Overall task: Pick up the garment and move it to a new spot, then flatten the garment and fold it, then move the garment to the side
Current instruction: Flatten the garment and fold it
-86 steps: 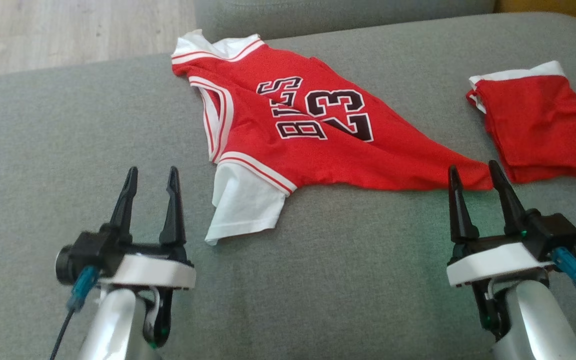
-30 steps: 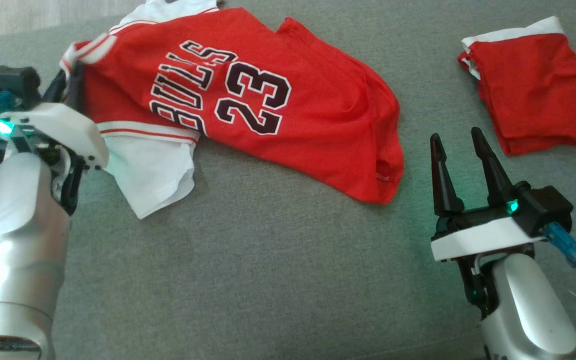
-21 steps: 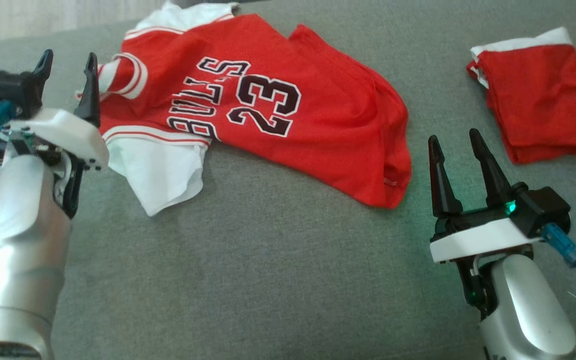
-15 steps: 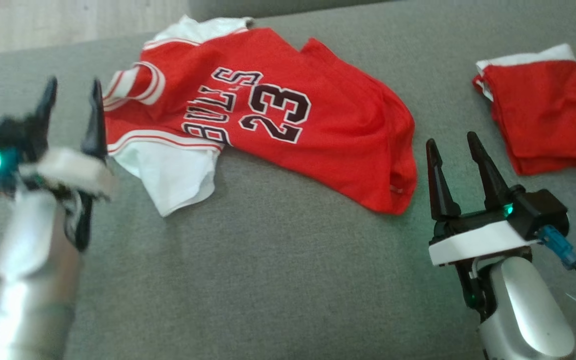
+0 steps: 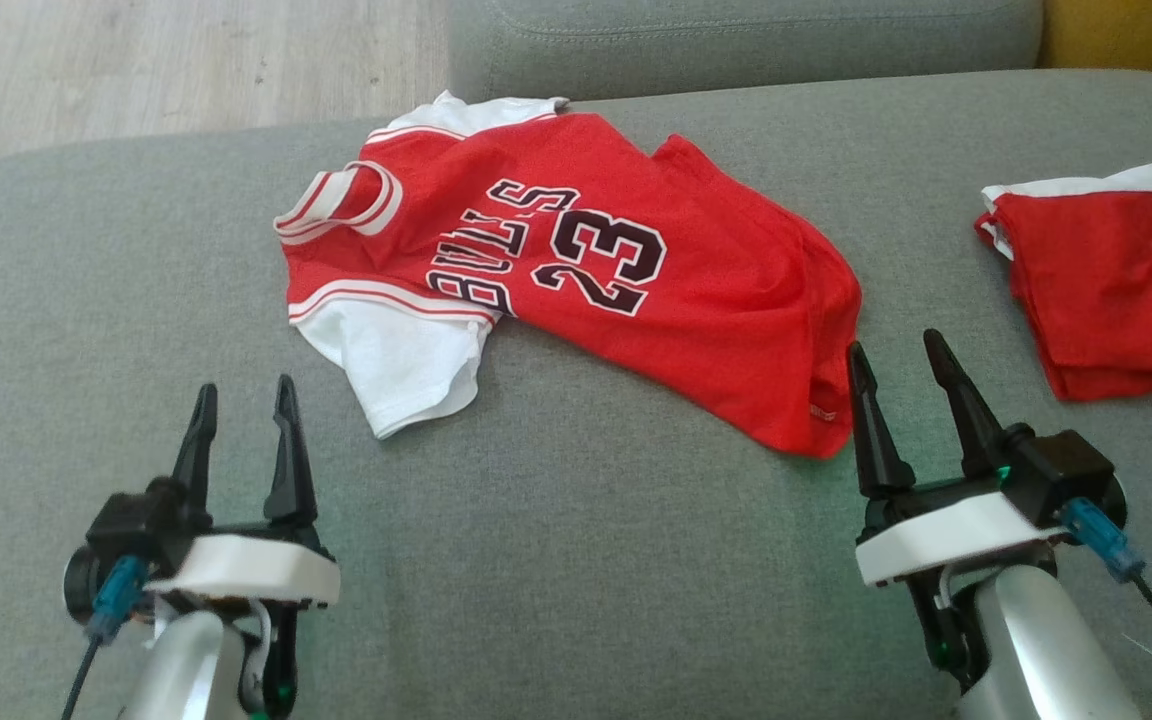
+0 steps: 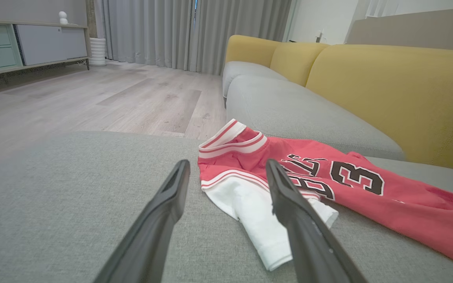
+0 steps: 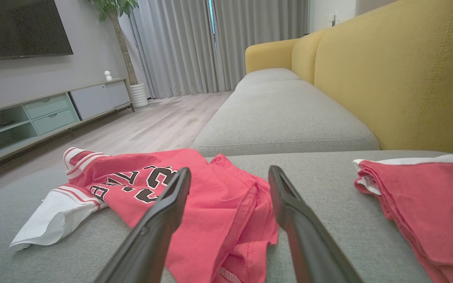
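Note:
The garment [image 5: 576, 270] is a red jersey with white sleeves and black "BULLS 23" print, lying rumpled on the grey sofa seat [image 5: 556, 560], its hem bunched at the right. In the left wrist view the garment [image 6: 328, 181] lies just beyond my fingers; in the right wrist view the garment [image 7: 195, 188] spreads ahead to the left. My left gripper [image 5: 241, 400] stands open near the front left, apart from the white sleeve. My right gripper [image 5: 896, 355] stands open just right of the bunched hem, holding nothing.
Folded red shorts [image 5: 1106, 280] with a white band lie at the right of the seat, also the red shorts [image 7: 423, 196]. A yellow backrest [image 6: 391, 94] rises behind the seat. Wooden floor [image 5: 176, 60] lies past the seat's far left edge.
My left gripper opened, let go of the jersey's collar area and drew back to the front left. The jersey now lies further left than before. The camera shifted; the right gripper moved slightly left.

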Tool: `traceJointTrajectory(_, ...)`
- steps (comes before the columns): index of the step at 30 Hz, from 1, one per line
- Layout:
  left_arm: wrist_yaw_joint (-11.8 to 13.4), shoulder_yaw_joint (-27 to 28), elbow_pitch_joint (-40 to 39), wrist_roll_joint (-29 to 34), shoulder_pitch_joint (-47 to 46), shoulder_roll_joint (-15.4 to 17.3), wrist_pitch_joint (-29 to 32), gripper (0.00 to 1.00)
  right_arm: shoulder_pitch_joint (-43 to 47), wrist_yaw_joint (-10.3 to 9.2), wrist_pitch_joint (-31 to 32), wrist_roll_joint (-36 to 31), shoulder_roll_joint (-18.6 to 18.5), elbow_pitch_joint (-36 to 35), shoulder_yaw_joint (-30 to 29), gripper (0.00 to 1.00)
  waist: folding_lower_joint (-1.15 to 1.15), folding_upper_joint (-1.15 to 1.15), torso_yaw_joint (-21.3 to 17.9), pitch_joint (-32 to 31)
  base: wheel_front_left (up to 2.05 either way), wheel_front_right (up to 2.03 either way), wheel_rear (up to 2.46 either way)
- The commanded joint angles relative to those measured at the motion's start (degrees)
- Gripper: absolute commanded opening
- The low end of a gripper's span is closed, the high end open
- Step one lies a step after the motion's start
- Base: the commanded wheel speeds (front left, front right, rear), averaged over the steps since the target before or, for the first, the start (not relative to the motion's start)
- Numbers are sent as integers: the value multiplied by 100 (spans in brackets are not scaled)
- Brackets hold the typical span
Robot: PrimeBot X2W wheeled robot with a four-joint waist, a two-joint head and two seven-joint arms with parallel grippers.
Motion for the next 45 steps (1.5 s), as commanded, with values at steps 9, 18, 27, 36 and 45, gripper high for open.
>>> traceJointTrajectory(9,-62,75,-26,17,-330,-7,189,100,-195,20,-62,-23,-13,-250,130,100,1,0,-77,237,0,0,0)
traceJointTrajectory(18,-72,-51,947,-40,-1019,4,782,100,-329,20,-62,-32,-13,-331,113,100,1,0,-313,616,0,0,0)
traceJointTrajectory(27,36,-41,1954,-87,-1573,31,1001,100,-408,20,-62,-9,-13,-358,83,100,1,0,-532,789,0,0,0)
traceJointTrajectory(36,-177,-153,2453,-172,-1751,-29,915,0,-452,20,-62,37,-13,-336,117,100,1,0,-630,761,0,0,0)
traceJointTrajectory(45,256,-55,2019,161,-1799,373,41,0,-371,20,-62,58,-13,-280,36,100,1,0,-484,593,0,0,0)
